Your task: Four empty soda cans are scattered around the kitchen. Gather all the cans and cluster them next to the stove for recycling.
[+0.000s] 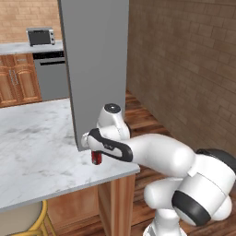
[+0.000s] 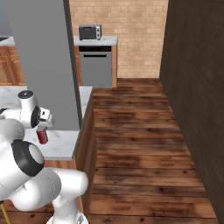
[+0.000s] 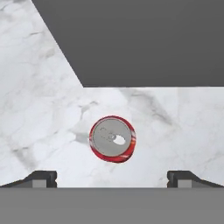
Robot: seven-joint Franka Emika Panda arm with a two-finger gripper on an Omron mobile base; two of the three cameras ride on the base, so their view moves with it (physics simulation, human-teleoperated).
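1. The soda can looks like metal: a dull silver top and a glossy red side.
2. The counter is smooth white marble with grey veins.
3. The pillar is flat, matt grey.
4. The floor is dark, grainy wood planks.
5. The wall is rough brown brick.
6. The cabinets are polished reddish wood.

Obstacle behind: a tall grey pillar rises from the marble table, just beyond the upright soda can.
Around the can: bare marble lies on every other side of it.
Above the can: the hand hangs over it with its fingers spread wide, one on each side, apart from it.
Table edge: close to the can; wooden floor lies open beyond.
Far side: a brick wall.
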